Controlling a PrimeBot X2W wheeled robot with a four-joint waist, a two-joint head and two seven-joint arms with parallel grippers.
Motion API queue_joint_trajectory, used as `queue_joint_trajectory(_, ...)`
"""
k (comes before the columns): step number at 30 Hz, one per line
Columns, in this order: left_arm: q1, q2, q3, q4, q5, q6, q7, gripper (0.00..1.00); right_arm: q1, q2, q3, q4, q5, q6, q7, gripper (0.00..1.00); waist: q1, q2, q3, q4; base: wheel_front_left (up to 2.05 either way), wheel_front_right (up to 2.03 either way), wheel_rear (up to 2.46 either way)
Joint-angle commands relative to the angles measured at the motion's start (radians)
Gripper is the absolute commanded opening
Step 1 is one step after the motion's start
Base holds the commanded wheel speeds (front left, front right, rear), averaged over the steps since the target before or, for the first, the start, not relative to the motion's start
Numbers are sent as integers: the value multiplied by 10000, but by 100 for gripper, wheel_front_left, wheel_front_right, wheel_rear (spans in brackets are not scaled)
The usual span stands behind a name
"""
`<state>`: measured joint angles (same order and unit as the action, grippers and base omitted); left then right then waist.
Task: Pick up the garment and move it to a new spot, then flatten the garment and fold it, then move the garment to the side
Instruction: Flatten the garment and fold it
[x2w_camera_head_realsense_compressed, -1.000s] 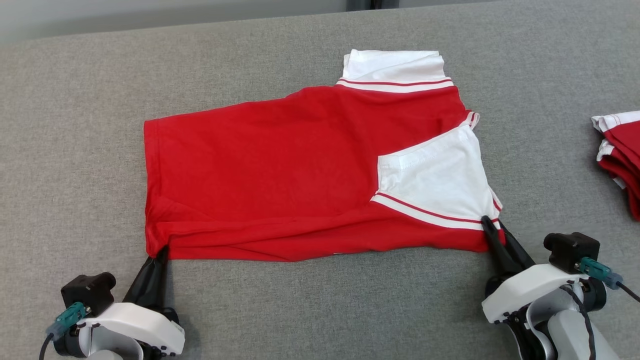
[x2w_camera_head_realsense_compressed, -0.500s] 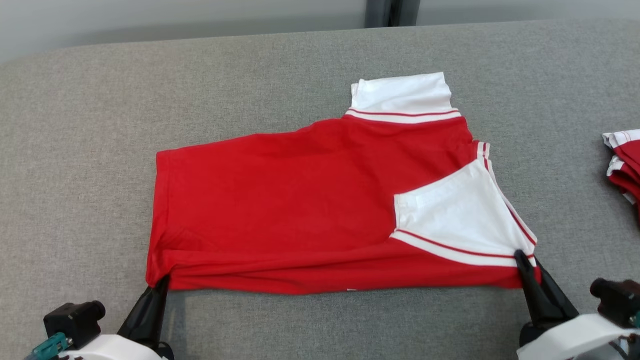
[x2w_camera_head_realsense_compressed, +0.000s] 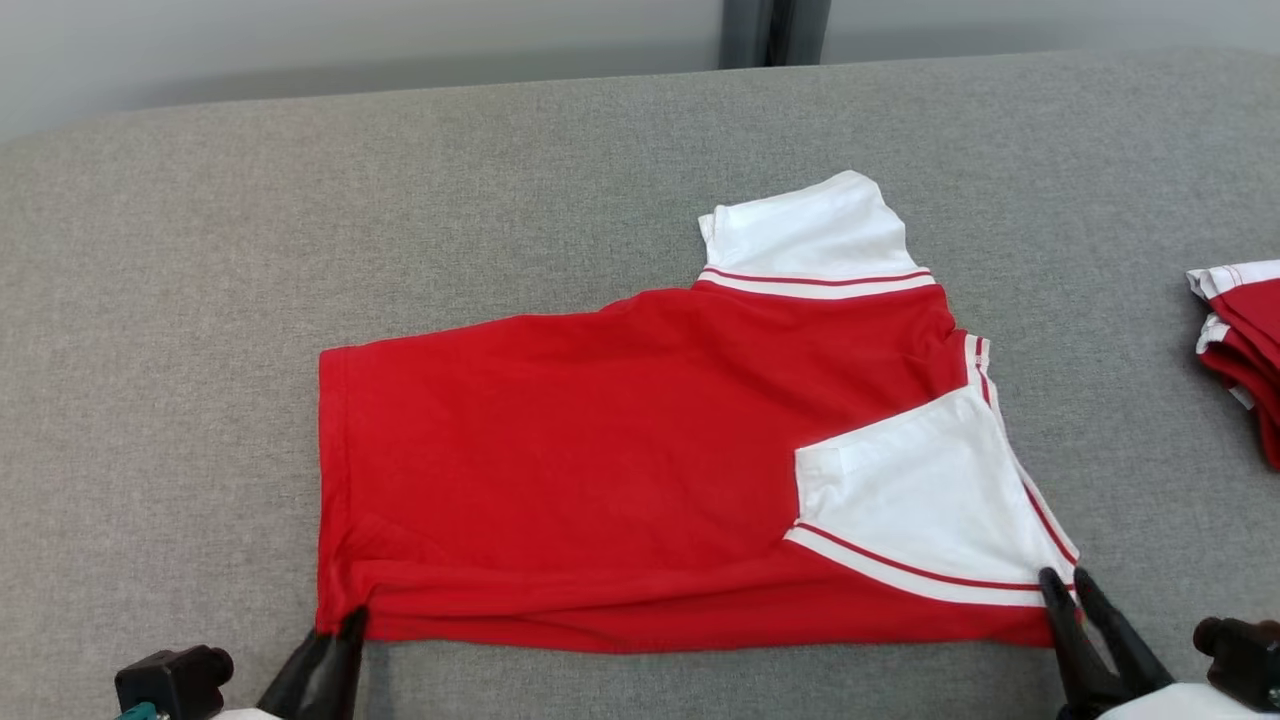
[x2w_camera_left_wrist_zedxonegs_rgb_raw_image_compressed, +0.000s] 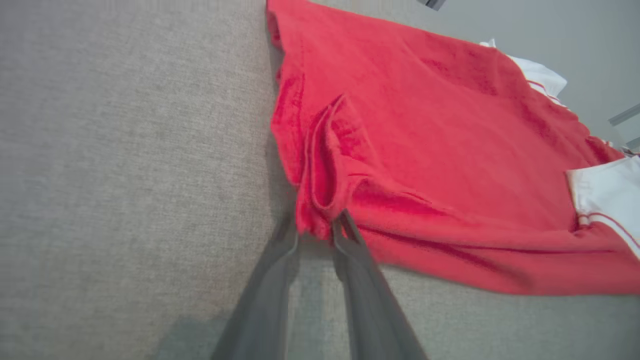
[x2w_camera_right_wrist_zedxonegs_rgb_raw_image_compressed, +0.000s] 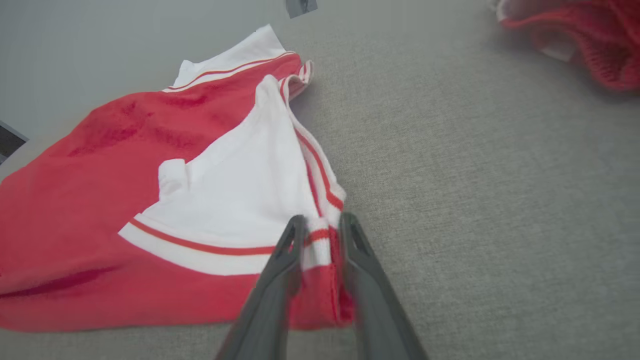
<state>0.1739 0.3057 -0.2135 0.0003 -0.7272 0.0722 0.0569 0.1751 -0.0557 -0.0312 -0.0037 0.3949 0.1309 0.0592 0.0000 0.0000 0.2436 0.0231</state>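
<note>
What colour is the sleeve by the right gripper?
White sleeve with a red stripe; best in right wrist view.

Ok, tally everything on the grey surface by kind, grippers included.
Spread red-and-white garment: 1
Heap of red-and-white garments at the right edge: 1 (pieces inside cannot be counted)
Grippers: 2, the left gripper and the right gripper
Total: 4

Garment (x2w_camera_head_realsense_compressed: 560, 470): plain red body, ahead of both grippers.
Near sleeve (x2w_camera_head_realsense_compressed: 920, 490): white, a thin red stripe through its white band, just ahead of the right gripper (x2w_camera_head_realsense_compressed: 1062, 577).
Far sleeve (x2w_camera_head_realsense_compressed: 810, 230): white, same red stripe.
Left gripper (x2w_camera_head_realsense_compressed: 352, 618): black.
Right gripper: black.
Surface (x2w_camera_head_realsense_compressed: 200, 300): flecked grey weave.
Pile (x2w_camera_head_realsense_compressed: 1240, 320): red with white edging, out beyond the right gripper's outer side.
</note>
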Motion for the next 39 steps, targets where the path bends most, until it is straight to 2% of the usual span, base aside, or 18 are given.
queue_joint_trajectory(1,-173,62,69,6,77,44,-127,100,-195,-22,-84,26,-55,-4,-144,100,0,0,-11,-11,0,0,0)
queue_joint_trajectory(6,-494,-189,278,-57,438,262,-1059,100,-777,1,-293,72,-576,-4,-745,100,0,0,-100,-26,0,0,0)
queue_joint_trajectory(12,-1146,-273,422,-337,1226,596,-2236,100,-1618,-124,-475,-384,-1440,-4,-1639,100,0,0,-264,-75,0,0,0)
queue_joint_trajectory(17,-1731,-166,389,-460,2026,825,-2783,100,-2208,-251,-372,-727,-2004,-4,-2017,100,0,0,-506,-195,0,0,0)
queue_joint_trajectory(23,-1660,22,180,-637,2797,1292,-2778,100,-2257,-275,-105,-678,-2259,-4,-1873,100,0,0,-842,-243,0,0,0)
queue_joint_trajectory(30,-1513,-11,81,-735,2815,1424,-2671,100,-2140,-201,-52,-646,-2172,-4,-1837,100,0,0,-890,-146,0,0,0)
queue_joint_trajectory(33,-1659,32,46,-783,2846,1414,-2604,100,-2168,-190,-58,-667,-2126,-4,-1798,100,0,0,-860,-120,0,0,0)
queue_joint_trajectory(39,-2675,105,-55,-422,2532,1015,-2162,100,-2370,-148,42,-690,-1999,-4,-1738,100,0,0,-580,-121,0,0,0)
